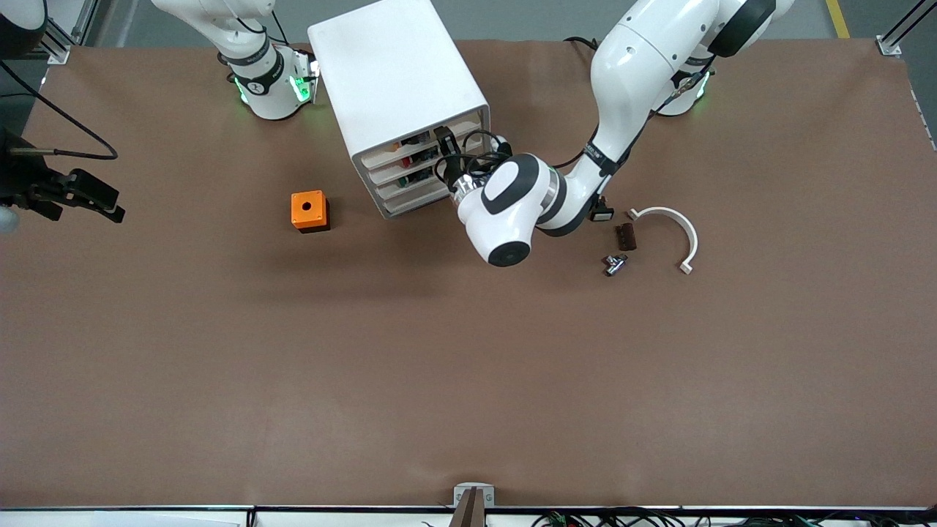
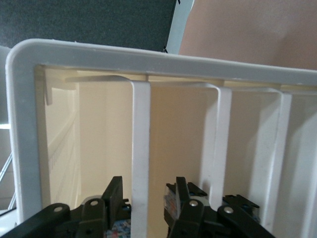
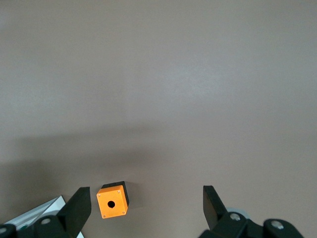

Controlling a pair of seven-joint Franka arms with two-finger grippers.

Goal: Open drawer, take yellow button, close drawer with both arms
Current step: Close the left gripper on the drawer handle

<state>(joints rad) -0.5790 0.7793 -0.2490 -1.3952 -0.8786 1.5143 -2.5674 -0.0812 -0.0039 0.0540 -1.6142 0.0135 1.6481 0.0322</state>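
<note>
The white cabinet [image 1: 395, 80] stands near the arms' bases, between the two arms. Its uppermost drawer [image 1: 381, 154] sits pushed in. My left gripper [image 1: 446, 146] is at that drawer's front. In the left wrist view the left gripper [image 2: 148, 183] is open, with one finger on each side of the drawer's white front lip [image 2: 140, 129]. Small coloured parts show through the drawer fronts; I cannot pick out the button. My right gripper [image 1: 113, 205] waits open and empty in the air over the right arm's end of the table; it also shows in its wrist view [image 3: 146, 191].
An orange cube with a hole [image 1: 309, 211] lies beside the cabinet toward the right arm's end, also in the right wrist view [image 3: 113, 201]. A white curved piece [image 1: 677, 227], a brown part [image 1: 626, 236] and a metal part [image 1: 615, 263] lie toward the left arm's end.
</note>
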